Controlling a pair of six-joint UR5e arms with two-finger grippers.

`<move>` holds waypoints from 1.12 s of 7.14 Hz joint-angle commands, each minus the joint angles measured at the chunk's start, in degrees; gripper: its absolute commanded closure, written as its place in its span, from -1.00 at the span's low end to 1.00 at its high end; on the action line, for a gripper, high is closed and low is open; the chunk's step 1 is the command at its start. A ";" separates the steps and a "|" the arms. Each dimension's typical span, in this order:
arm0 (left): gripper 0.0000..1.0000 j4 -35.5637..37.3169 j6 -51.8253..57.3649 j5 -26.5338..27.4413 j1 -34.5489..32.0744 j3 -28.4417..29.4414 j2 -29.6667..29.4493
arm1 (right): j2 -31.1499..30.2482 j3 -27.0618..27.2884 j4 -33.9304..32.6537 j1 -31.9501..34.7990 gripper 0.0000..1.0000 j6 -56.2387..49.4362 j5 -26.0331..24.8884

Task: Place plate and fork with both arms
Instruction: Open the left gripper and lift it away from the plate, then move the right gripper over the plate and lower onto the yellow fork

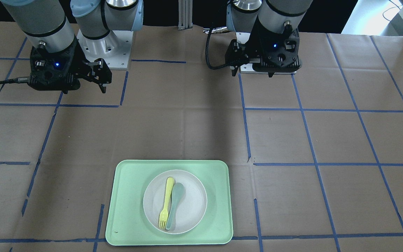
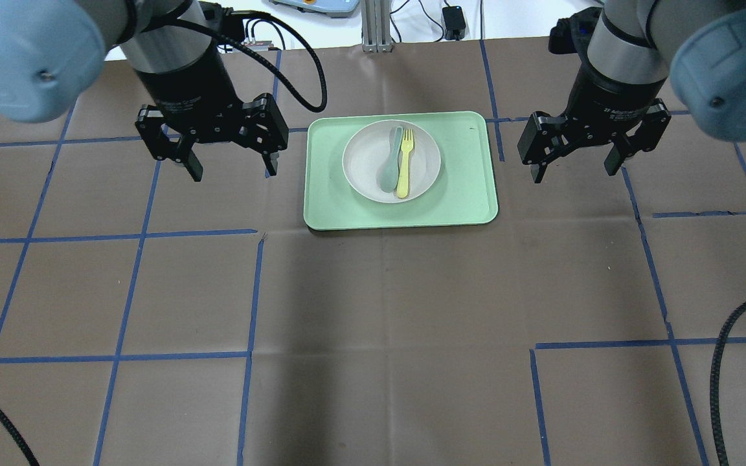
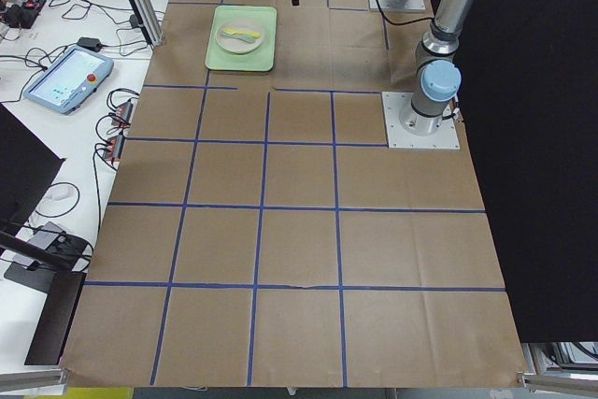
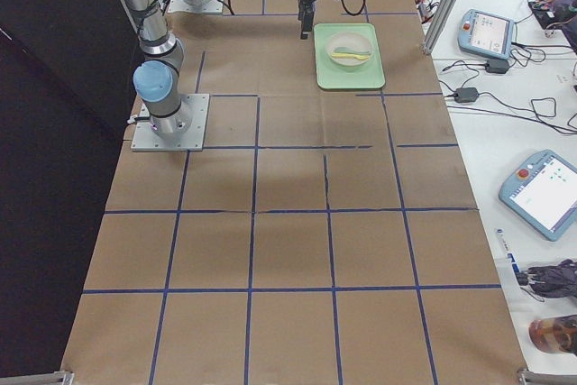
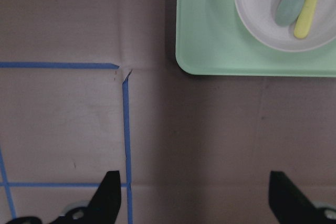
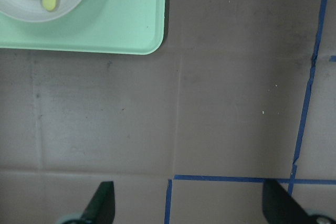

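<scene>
The off-white plate (image 2: 363, 162) sits in the middle of a mint-green tray (image 2: 463, 194). The yellow fork (image 2: 404, 165) lies on the plate beside a grey-green spoon (image 2: 391, 165). My left gripper (image 2: 233, 169) is open and empty, above the table just left of the tray. My right gripper (image 2: 574, 171) is open and empty, just right of the tray. In the front-facing view the plate (image 1: 191, 210), fork (image 1: 166, 199) and spoon (image 1: 175, 203) show near the bottom, with the left gripper (image 1: 254, 71) and right gripper (image 1: 84, 89) at the top.
The table is covered in brown paper with a grid of blue tape lines. The left wrist view shows the tray's corner (image 5: 210, 40) ahead to the right; the right wrist view shows the tray's corner (image 6: 115, 24) ahead to the left. Black cables hang by both arms.
</scene>
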 commanded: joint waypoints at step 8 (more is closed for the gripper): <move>-1.00 -6.11 5.30 0.29 0.86 -3.45 1.50 | 20.89 -19.61 -6.00 12.13 -1.00 16.93 0.14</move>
